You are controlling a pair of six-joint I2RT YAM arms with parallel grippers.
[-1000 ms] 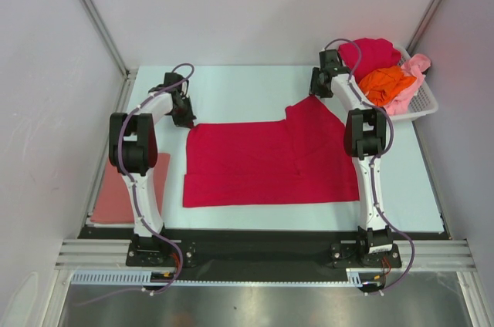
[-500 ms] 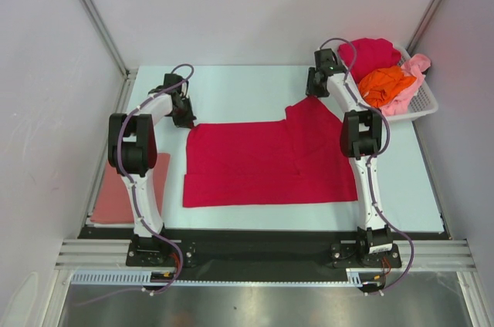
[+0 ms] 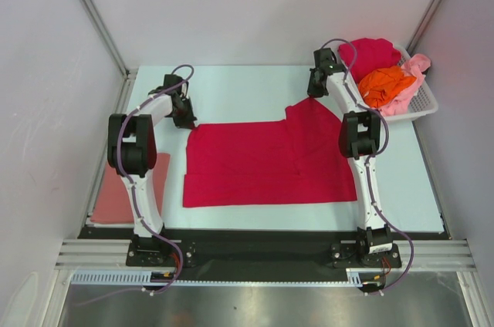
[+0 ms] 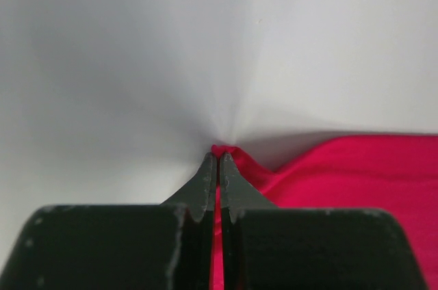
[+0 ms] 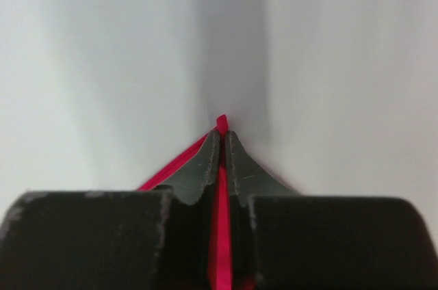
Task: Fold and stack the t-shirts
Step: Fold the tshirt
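Top view, red shirt: I see the red shirt (image 3: 262, 165) lying flat mid-table (image 3: 247, 84), one flap reaching toward the far right.
Top view, pincers: the left pincer (image 3: 185, 120) sits at the shirt's far left corner, the right pincer (image 3: 312, 94) at the flap's far tip.
Top view, other shirts: a crimson shirt (image 3: 374, 53), an orange shirt (image 3: 386, 84) and a light pink shirt (image 3: 414, 69) are heaped in the basket (image 3: 426, 103). A salmon shirt (image 3: 116, 196) lies near left.
Left wrist: I see the left pincer pressed together on a bunched corner of the red shirt.
Right wrist: I see the right pincer pinching a thin edge of the red shirt.
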